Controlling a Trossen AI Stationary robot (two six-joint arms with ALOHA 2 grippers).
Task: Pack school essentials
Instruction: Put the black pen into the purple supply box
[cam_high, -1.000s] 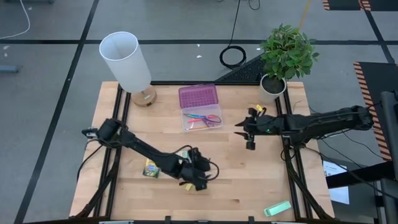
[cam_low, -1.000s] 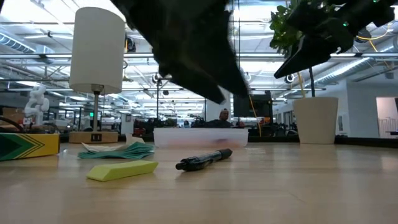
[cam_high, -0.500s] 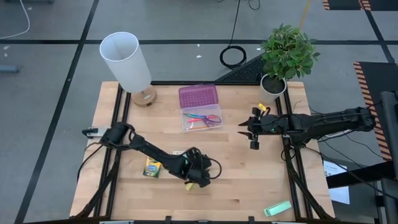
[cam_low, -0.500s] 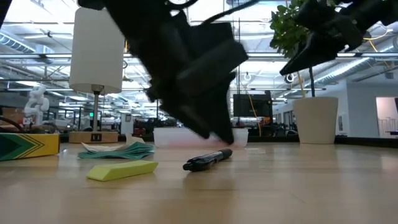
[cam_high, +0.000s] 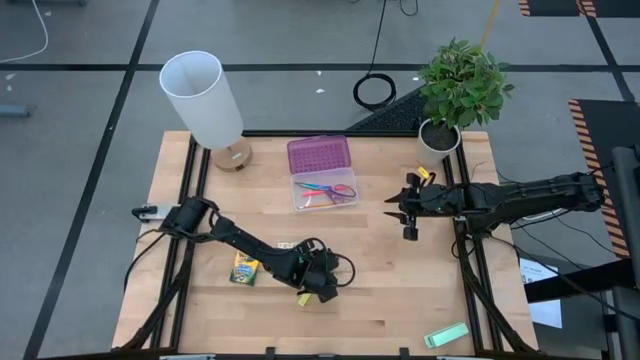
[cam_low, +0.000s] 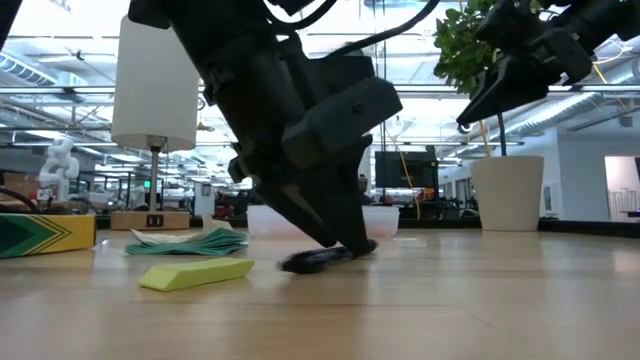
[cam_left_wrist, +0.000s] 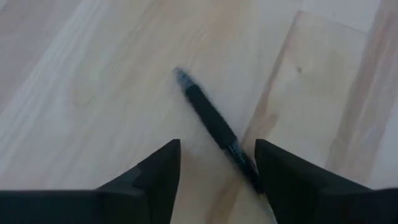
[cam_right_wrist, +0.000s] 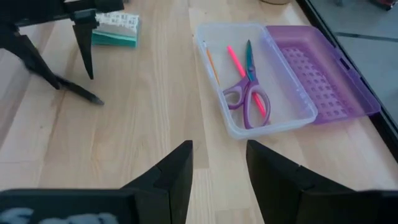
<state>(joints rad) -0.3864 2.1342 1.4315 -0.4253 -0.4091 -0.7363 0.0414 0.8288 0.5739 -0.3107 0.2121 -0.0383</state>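
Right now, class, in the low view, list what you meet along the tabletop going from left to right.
Yellow-green crayon box → teal-edged packet → flat yellow block → black pen under the left claw → white plant pot.

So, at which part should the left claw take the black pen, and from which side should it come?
Probably at the middle of the barrel, coming straight down. The black pen lies flat on the table, so only its long sides are free. The left claw is open with one finger on each side, across the pen. The right claw hovers apart, open.
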